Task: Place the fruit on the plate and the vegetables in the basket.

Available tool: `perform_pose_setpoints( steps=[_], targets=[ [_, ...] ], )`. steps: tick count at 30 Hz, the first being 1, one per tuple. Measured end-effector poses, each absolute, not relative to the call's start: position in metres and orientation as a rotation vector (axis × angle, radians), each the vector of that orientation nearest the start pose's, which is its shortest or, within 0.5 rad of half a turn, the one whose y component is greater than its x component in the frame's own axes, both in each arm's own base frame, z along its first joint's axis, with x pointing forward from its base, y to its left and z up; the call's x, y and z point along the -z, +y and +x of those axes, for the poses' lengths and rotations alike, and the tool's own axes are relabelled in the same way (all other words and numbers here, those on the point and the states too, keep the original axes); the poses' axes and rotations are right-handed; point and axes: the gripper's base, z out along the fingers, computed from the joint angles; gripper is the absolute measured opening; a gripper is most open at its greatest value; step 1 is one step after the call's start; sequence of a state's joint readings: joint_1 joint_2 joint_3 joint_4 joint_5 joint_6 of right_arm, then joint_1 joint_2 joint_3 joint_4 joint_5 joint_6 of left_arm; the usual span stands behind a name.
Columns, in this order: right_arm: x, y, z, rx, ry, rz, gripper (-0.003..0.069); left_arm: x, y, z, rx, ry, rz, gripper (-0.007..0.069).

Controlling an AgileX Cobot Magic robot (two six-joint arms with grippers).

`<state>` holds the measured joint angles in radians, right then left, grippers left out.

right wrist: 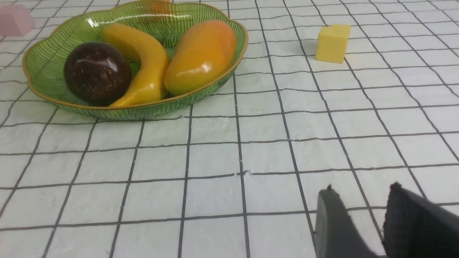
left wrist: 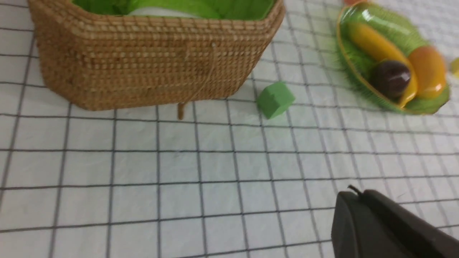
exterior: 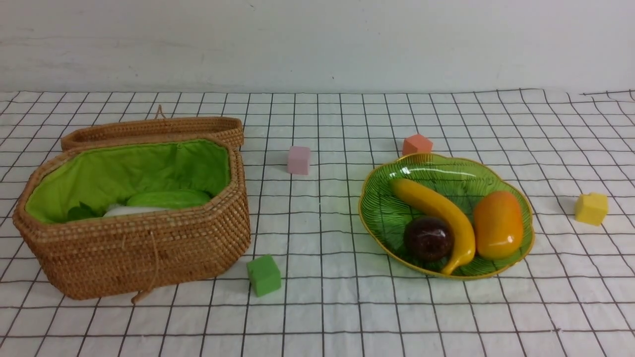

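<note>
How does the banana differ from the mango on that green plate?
The banana is long, slim and curved, plain yellow; the mango is a fat oval, orange fading to yellow. The banana runs diagonally across the plate and lies against the dark ball; the mango lies on its other side, near the plate's right rim, apart from the ball. Both are glossy and rest inside the plate.

Green cube point(exterior: 264, 275) beside basket point(exterior: 149, 253).
</note>
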<state>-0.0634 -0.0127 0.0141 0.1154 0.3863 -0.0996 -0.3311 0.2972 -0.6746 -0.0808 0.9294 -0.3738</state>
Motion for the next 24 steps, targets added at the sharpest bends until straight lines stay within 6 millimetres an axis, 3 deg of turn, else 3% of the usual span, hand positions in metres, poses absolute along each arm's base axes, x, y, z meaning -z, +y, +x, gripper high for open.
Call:
perform_pose_setpoints(
  steps=[11,17,20,21,24],
  targets=[
    [-0.175,0.001,0.052,-0.002,1.868,0.036,0.0238,-0.330,-0.014,0.028,0.535,1.991,-0.064,-0.0013],
    [-0.175,0.001,0.052,-0.002,1.868,0.036,0.0238,-0.324,-0.008,0.044,0.377,1.845,-0.020,-0.0013],
    [-0.175,0.001,0.052,-0.002,1.868,0.036,0.0238,-0.285,-0.010,0.051,0.329,1.782,0.032,-0.0013],
    [-0.175,0.001,0.052,-0.002,1.868,0.036,0.0238,-0.283,-0.010,0.051,0.329,1.778,0.032,-0.0013],
    [-0.175,0.001,0.052,-0.002,1.868,0.036,0.0238,-0.235,-0.009,0.050,0.280,1.749,0.058,-0.0013]
  ],
)
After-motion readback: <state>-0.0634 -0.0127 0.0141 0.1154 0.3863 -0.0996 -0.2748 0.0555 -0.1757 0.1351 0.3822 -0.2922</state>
